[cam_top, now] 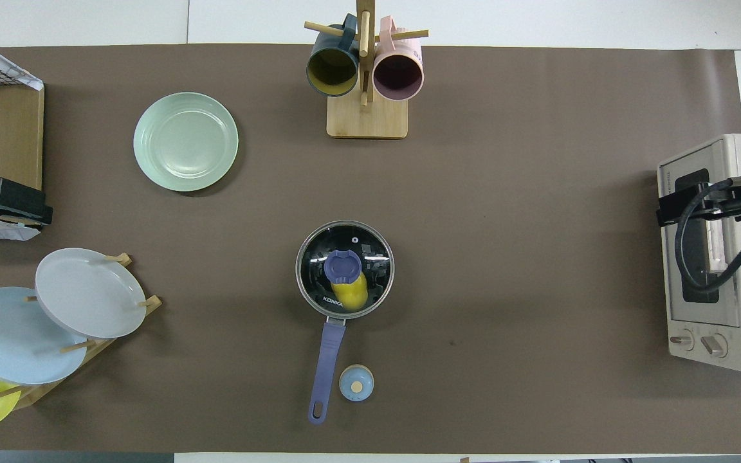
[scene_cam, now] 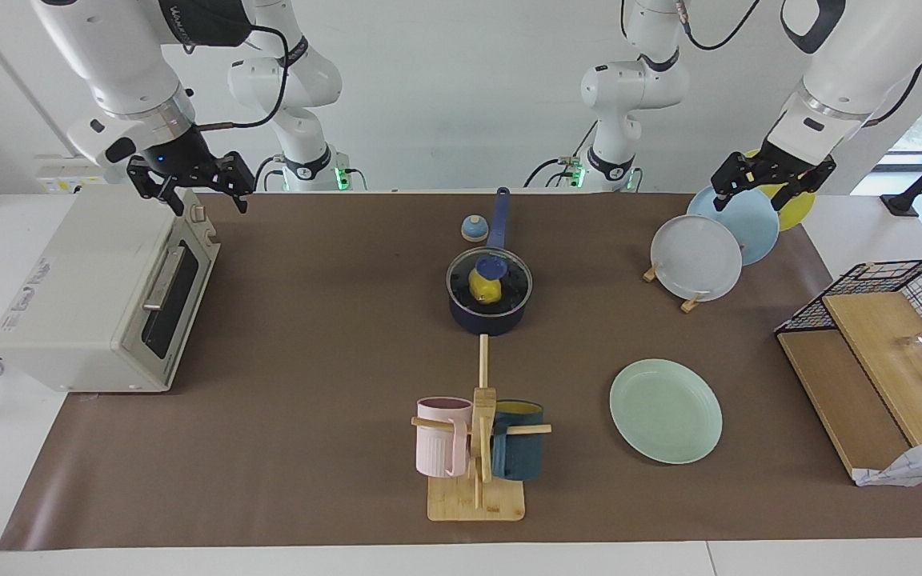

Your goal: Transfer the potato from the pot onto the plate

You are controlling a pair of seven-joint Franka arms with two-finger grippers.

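Observation:
The potato (scene_cam: 487, 291) lies inside the dark navy pot (scene_cam: 490, 318) at the middle of the table, under a glass lid with a blue knob (scene_cam: 491, 265). The overhead view shows the potato (cam_top: 353, 293) through the lid (cam_top: 370, 247), and the pot's handle (cam_top: 327, 357) points toward the robots. The mint green plate (scene_cam: 665, 410) lies bare, farther from the robots, toward the left arm's end (cam_top: 185, 141). My left gripper (scene_cam: 761, 192) hangs open and empty near the plate rack (cam_top: 0, 204). My right gripper (scene_cam: 206, 194) hangs open and empty over the toaster oven (cam_top: 689, 207).
A toaster oven (scene_cam: 101, 296) stands at the right arm's end. A mug tree (scene_cam: 479, 448) holds a pink and a dark blue mug. A rack holds a grey-white plate (scene_cam: 697, 256), a light blue one (scene_cam: 745, 220) and a yellow one. A small blue dome (scene_cam: 474, 229) sits beside the pot's handle. A wire basket (scene_cam: 901, 280) stands at the left arm's end.

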